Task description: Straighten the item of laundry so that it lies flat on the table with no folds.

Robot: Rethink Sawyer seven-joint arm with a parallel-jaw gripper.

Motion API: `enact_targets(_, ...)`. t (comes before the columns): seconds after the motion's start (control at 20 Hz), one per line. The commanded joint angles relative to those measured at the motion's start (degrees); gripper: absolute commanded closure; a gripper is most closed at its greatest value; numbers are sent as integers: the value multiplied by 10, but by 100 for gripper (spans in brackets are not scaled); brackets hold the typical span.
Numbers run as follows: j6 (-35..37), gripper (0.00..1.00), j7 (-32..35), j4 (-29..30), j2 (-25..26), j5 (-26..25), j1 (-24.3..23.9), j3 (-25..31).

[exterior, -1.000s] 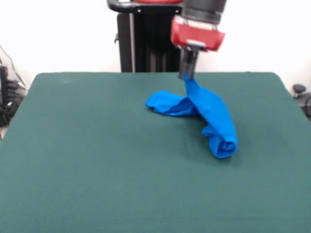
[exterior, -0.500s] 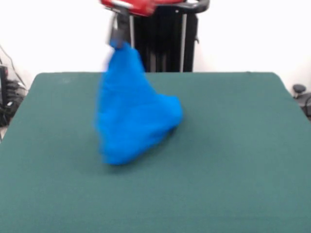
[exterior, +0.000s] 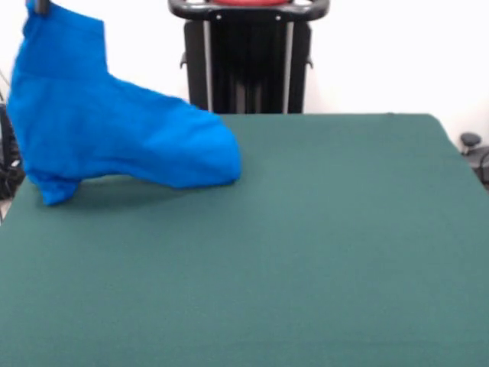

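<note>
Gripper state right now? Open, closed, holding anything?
Gripper: only its tip shows at the top edge; it looks shut on the shirt, which hangs from it above the table.

Plain bright blue shirt [exterior: 114, 141]; dark green table [exterior: 321, 245].
</note>
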Motion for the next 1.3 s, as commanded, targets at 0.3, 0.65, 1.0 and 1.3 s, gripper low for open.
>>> enact_targets(0.3, 148, 100, -91, 101, -91, -27, -5, 110)
enact_targets(0.65, 218, 100, -83, 153, -156, -8, 10, 91)
enact_targets(1.0, 237, 100, -99, 213, -215, -11, 21, 54)
enact_targets(1.3, 243, 100, -145, 254, -244, -15, -1, 36)
